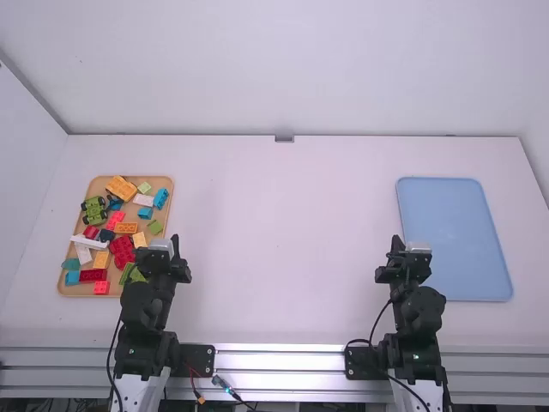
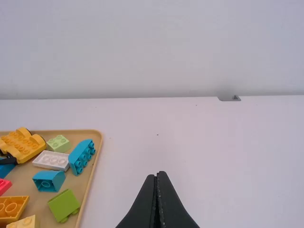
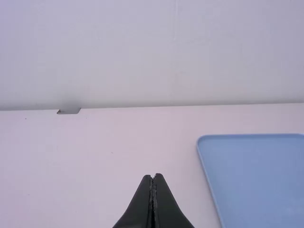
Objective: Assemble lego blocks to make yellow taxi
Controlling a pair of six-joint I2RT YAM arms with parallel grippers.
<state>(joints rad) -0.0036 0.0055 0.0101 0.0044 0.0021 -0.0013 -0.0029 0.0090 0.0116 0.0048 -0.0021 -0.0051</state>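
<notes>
While both arms are posed over the near part of the white worktop (image 1: 283, 249), the blocks lie loose in the wooden tray (image 1: 171, 215) towards its left edge. The yellow wheeled piece (image 1: 120, 188) rests by the tray's far edge, with the pale green block (image 1: 145, 187) just to its right; the green wheeled piece (image 1: 94, 210) lies along the left edge. A white block (image 1: 143, 200) sits between the yellow piece and the blue blocks (image 1: 161, 198) at the right edge, and a bright red block (image 1: 101, 287) lies at the near edge. The left hand (image 1: 175, 243) is above the region of the tray's near right corner, its two black fingertips together. The right hand (image 1: 396, 243), its fingertips likewise together, is beside the blue tray (image 1: 455, 232), which lies towards the worktop's right edge.
</notes>
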